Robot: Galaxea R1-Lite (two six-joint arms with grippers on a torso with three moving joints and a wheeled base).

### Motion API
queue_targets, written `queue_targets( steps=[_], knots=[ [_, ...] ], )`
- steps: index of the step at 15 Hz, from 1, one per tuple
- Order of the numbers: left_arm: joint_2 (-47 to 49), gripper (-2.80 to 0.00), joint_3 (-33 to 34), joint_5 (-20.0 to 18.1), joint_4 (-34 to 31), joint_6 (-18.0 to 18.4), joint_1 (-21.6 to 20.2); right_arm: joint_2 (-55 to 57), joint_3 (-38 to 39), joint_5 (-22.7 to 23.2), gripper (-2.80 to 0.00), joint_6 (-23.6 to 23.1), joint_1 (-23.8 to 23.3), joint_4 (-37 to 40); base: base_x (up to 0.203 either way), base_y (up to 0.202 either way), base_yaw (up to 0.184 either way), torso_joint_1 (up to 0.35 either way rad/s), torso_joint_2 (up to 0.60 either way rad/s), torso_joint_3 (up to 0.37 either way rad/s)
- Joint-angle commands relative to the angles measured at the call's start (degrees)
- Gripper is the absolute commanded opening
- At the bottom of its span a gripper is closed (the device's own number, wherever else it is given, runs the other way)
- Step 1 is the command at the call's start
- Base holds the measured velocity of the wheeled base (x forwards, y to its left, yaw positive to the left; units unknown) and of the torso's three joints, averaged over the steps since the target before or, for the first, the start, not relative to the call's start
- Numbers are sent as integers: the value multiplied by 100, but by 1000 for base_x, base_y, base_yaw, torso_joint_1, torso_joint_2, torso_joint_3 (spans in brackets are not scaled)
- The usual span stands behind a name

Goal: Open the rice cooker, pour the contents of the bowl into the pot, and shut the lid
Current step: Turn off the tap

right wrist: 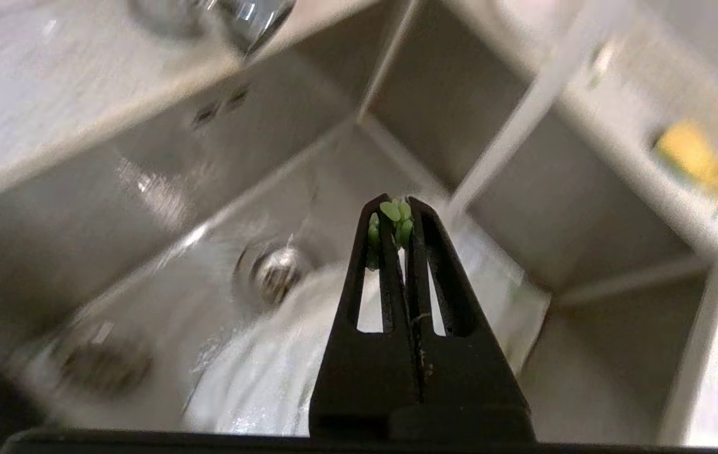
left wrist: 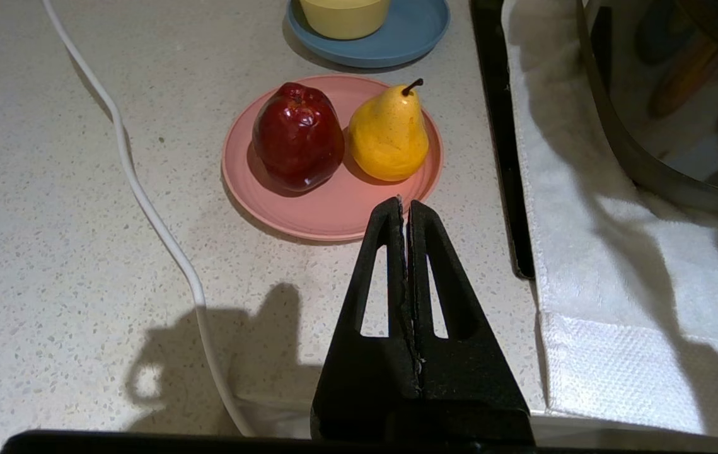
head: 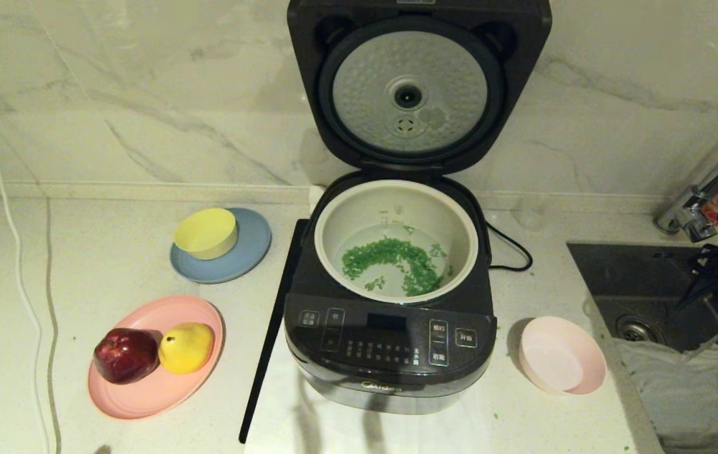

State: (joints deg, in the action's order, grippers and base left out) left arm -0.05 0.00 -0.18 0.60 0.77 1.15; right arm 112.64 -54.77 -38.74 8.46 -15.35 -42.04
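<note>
Green contents (head: 396, 261) in pot (head: 469, 252); lid (head: 418, 88) up. Both end effectors closed: left (left wrist: 404, 205) nr plate (left wrist: 327, 214), right (right wrist: 399, 211) over sink (right wrist: 144, 208).

Rice cooker (head: 390, 353) lid (head: 418, 88) upright; green contents (head: 396, 261) in the pot (head: 396, 236) (pink bowl (head: 560, 364) beside).

1. A home kitchen: a dark grey squarish rice cooker (head: 390, 315) stands on a pale speckled stone counter (head: 113, 265).
2. Right of the cooker, a steel sink (head: 655, 296) with a chrome tap (head: 699, 202).
3. Behind it, a marble-veined wall (head: 144, 94).
</note>
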Motion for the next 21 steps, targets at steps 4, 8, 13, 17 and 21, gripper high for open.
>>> queue_targets(
  steps=[4,8,13,17,21],
  knots=[
    [-4,-280,44,1,2,2,0,1128,-85,-127,-280,-807,-135,-1944,0,0,0,0,0,0],
    [-4,-280,44,1,2,2,0,1498,-576,-295,-280,-1181,-134,-2249,0,0,0,0,0,0],
    [-4,-280,44,1,2,2,0,2005,-1218,-398,-280,-1738,-134,-2854,0,0,0,0,0,0],
    [-4,-280,44,1,2,2,0,2388,-1758,-407,-280,-1910,-150,-2892,0,0,0,0,0,0],
    [-4,-280,44,1,2,2,0,2636,-2292,-407,-280,-2085,-178,-2911,0,0,0,0,0,0]
  ],
)
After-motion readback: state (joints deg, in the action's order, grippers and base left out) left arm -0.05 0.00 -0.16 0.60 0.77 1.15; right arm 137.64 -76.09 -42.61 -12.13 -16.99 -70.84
